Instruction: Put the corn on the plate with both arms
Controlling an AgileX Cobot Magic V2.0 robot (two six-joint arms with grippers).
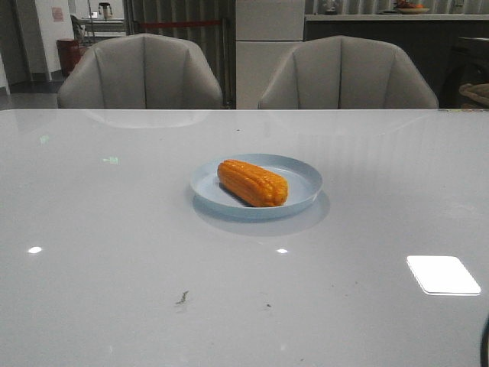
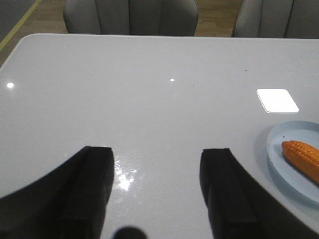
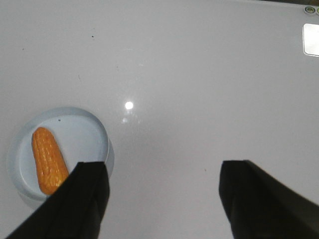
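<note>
The orange-yellow corn [image 1: 253,182] lies on the pale-blue plate [image 1: 302,170] at the middle of the white table. The arms do not show in the front view, apart from a dark sliver at the bottom right corner. In the left wrist view my left gripper [image 2: 157,154] is open and empty above bare table, with the corn [image 2: 302,158] and the plate [image 2: 277,152] off to one side. In the right wrist view my right gripper [image 3: 164,172] is open and empty above the table, beside the plate [image 3: 87,132] that holds the corn [image 3: 49,159].
Two grey chairs [image 1: 140,70] [image 1: 348,73] stand behind the table's far edge. Ceiling lights glare on the glossy tabletop [image 1: 443,275]. A small dark smudge [image 1: 182,297] marks the near table surface.
</note>
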